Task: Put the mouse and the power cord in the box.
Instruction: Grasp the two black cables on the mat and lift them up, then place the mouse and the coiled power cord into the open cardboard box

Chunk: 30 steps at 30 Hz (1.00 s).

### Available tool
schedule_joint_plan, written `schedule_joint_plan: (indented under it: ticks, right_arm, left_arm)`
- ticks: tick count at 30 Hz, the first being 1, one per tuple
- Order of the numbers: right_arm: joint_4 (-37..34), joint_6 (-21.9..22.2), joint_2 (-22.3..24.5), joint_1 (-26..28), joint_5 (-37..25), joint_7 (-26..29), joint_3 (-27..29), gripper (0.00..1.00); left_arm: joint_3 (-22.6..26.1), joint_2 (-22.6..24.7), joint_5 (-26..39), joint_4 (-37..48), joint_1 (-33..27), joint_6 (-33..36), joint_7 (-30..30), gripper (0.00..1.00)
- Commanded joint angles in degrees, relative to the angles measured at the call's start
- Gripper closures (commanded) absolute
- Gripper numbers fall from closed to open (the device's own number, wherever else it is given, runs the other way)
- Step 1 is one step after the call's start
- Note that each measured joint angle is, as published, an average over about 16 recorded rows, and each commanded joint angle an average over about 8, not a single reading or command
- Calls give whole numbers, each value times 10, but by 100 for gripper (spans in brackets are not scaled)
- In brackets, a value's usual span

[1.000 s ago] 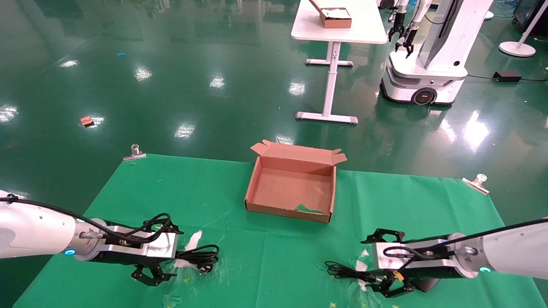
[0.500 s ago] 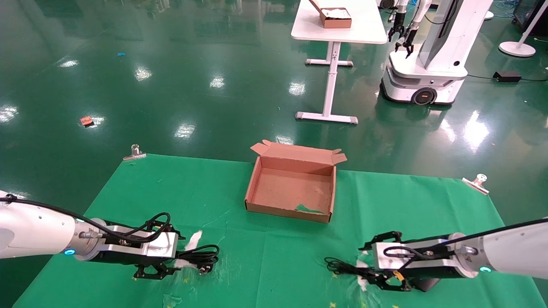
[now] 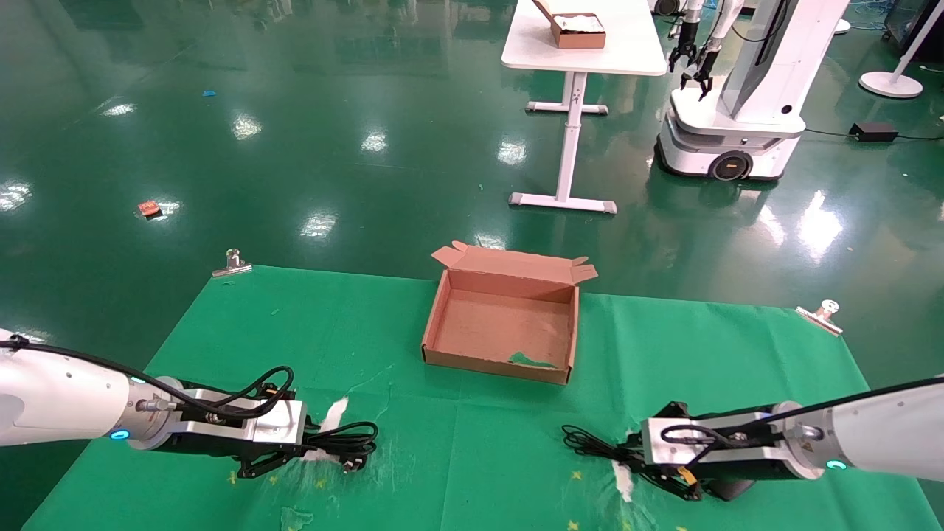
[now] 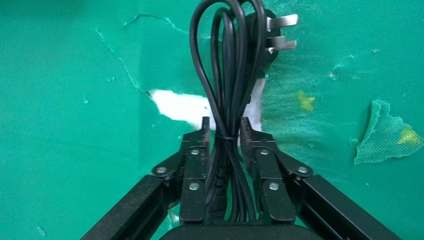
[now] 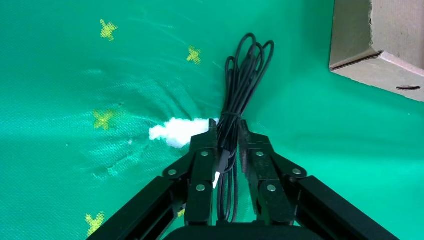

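Observation:
The power cord (image 3: 346,442) lies as a tied black bundle on the green cloth at the front left, its pronged plug (image 4: 272,35) at the far end. My left gripper (image 4: 223,125) is closing on the bundle near its tie. At the front right, my right gripper (image 5: 227,127) is closing on the thin coiled cable (image 5: 245,70) of the mouse (image 3: 730,489), whose black body shows just under the gripper housing. The box (image 3: 495,363) stands open and empty in the middle of the table, apart from both grippers.
The green cloth is torn to white patches (image 3: 332,413) near both grippers. Metal clips (image 3: 232,262) (image 3: 820,313) hold its far corners. Beyond the table stand a white table (image 3: 582,44) with another box and a second robot (image 3: 730,125).
Both grippers, open a second ago, are closing: the left on the power cord bundle, the right on the mouse's cable. Both arms stayed in place.

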Motion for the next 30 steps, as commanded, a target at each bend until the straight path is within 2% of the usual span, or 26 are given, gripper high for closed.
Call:
schedule_joint_plan:
  ticks: [1, 11, 17, 23, 30]
  right_arm:
    - [0, 0, 0, 0, 0, 0, 0, 100]
    - [1, 0, 0, 0, 0, 0, 0, 100]
    - [8, -11, 8, 13, 0, -4, 0, 100]
    - [38, -41, 35, 65, 1, -9, 2, 100]
    - [96, -68, 76, 159, -6, 1, 2, 100]
  left_arm:
    - [0, 0, 0, 0, 0, 0, 0, 100]
    - [-2, -3, -3, 2, -2, 3, -4, 100]
    - [-19, -19, -27, 19, -20, 32, -34, 100]
    - [-55, -50, -80, 44, -65, 92, -91, 100]
    - [-114, -71, -165, 66, -135, 141, -178, 100]
